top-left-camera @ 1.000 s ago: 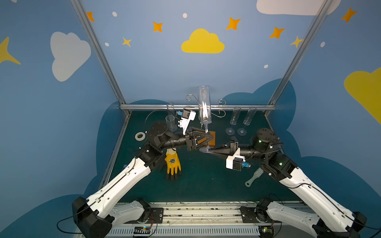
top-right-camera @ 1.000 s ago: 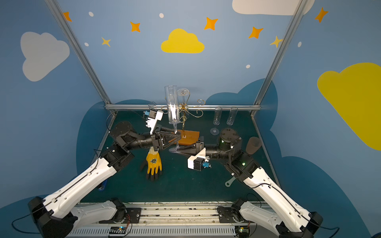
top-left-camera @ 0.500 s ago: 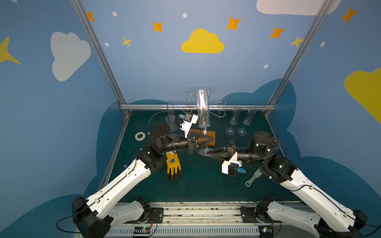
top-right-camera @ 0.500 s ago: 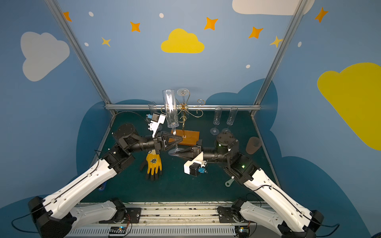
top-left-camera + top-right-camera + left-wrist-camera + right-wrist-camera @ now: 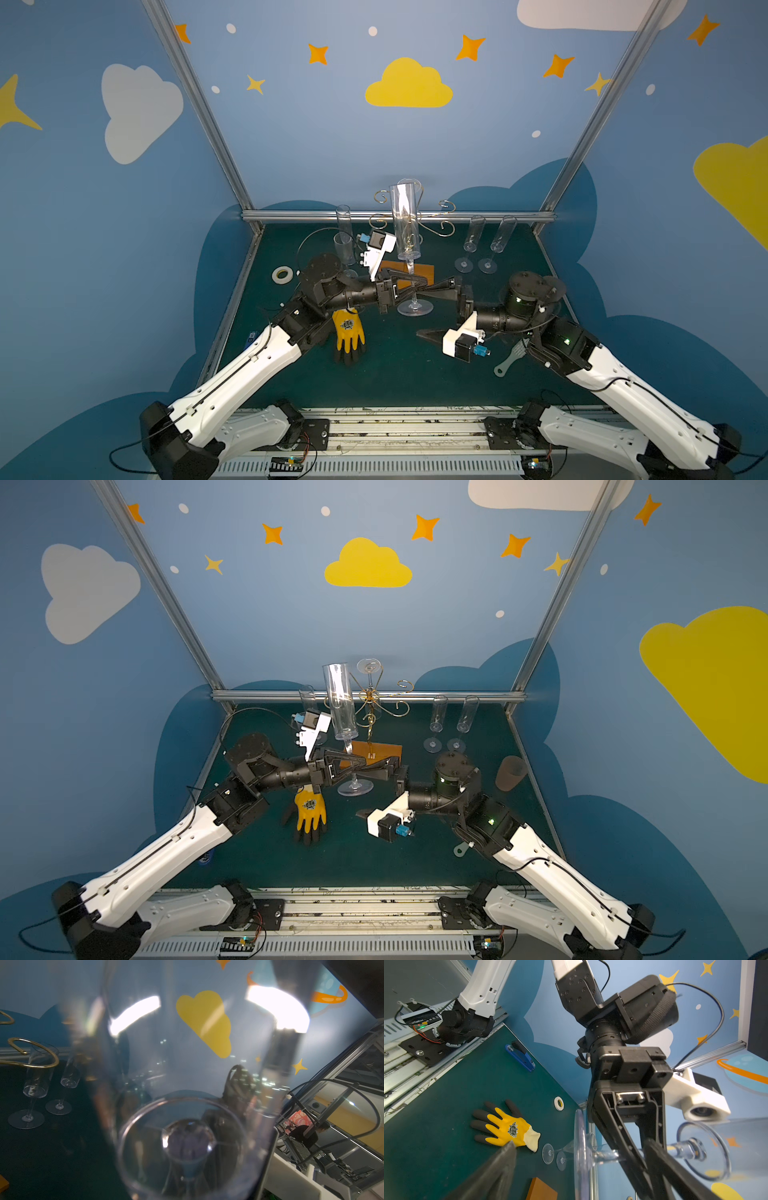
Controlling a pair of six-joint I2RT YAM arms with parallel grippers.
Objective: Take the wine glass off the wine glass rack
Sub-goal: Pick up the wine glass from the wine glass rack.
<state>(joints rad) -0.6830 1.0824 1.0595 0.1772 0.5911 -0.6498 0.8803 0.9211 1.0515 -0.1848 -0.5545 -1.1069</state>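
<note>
Clear wine glass (image 5: 340, 704) | left jaws grip stem | rack (image 5: 369, 696) behind

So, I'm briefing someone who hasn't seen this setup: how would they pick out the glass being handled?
Find the gold wire wine glass rack on its orange base, mid-table. In front of it, the left gripper is shut on the stem of a tall flute. It alone is gripped; the other flutes stand on the mat or hang from the rack.
</note>
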